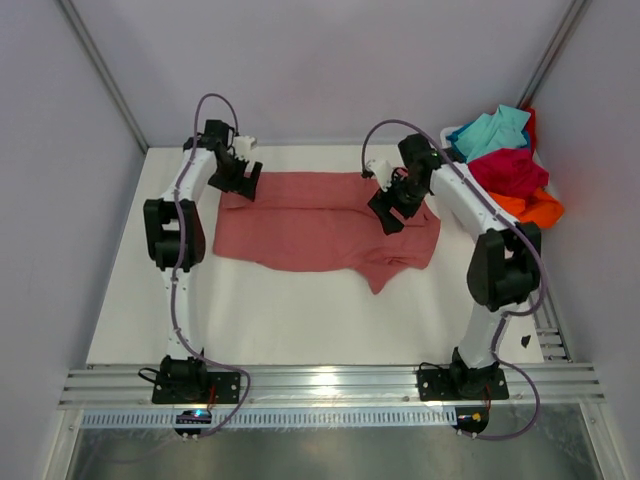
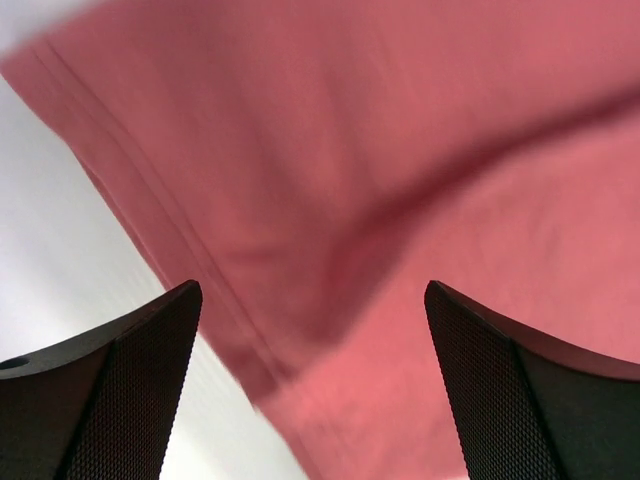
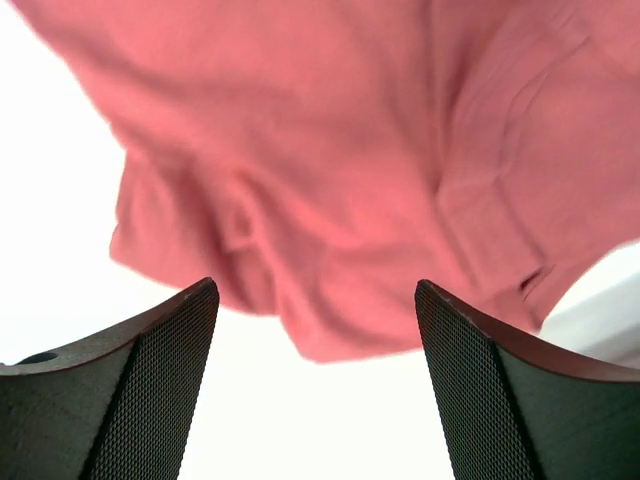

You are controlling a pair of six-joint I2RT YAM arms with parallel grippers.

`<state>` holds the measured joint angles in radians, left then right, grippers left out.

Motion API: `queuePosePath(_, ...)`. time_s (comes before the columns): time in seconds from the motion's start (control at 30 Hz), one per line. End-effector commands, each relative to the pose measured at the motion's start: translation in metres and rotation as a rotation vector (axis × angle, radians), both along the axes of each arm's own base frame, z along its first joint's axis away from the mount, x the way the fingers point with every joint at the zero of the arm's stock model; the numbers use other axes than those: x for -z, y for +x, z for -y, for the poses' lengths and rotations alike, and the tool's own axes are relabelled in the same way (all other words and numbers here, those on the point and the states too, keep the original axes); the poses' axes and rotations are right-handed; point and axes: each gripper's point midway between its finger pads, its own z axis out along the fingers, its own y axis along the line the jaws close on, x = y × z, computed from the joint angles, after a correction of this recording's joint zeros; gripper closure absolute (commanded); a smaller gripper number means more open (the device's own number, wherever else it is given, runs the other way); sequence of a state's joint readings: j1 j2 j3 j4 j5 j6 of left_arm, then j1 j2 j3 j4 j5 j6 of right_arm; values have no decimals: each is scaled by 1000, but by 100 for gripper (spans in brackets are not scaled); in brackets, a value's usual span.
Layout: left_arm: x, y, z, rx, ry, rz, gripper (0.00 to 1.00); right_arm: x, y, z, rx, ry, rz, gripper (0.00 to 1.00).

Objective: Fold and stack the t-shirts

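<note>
Pink t-shirt (image 1: 320, 228): flat on tabletop (image 1: 300, 310)
Left claw (image 1: 243, 178): released — over shirt edge
Right claw (image 1: 392, 212): released — grasping nothing

A salmon-pink t-shirt (image 1: 310, 225) lies spread and rumpled across the white table (image 1: 300, 310), the left gripper (image 1: 246, 182) above its far left corner and the right gripper (image 1: 388, 216) above its right end. A turquoise tee (image 1: 490, 132), crimson tee (image 1: 510, 170) and orange tee (image 1: 538, 208) lie heaped at the far right corner.
</note>
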<state>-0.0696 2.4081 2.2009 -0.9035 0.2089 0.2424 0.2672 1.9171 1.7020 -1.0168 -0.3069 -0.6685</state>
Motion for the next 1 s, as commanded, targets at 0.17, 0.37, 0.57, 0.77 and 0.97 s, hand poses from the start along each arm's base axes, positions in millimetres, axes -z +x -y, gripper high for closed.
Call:
queuePosePath(0.17,-100,-98,-10,63,-111,-5,8,-22,-67,27,90,-17,45,17)
queuePosePath(0.37,-98,-124,-72,-215,-215,-76,8,-11,-93,57,331,-47,39,17)
queuePosePath(0.57,-79,-138,-83,-266,-196,-134,10,-10,-67,111,622,-180,160,17)
queuePosePath(0.77,-87,-134,-101,-339,-153,-83,8,-45,-30,210,866,-473,398,17)
queuePosePath(0.97,-91,-140,-132,-457,-135,-69,7,-44,-50,257,902,-647,406,19)
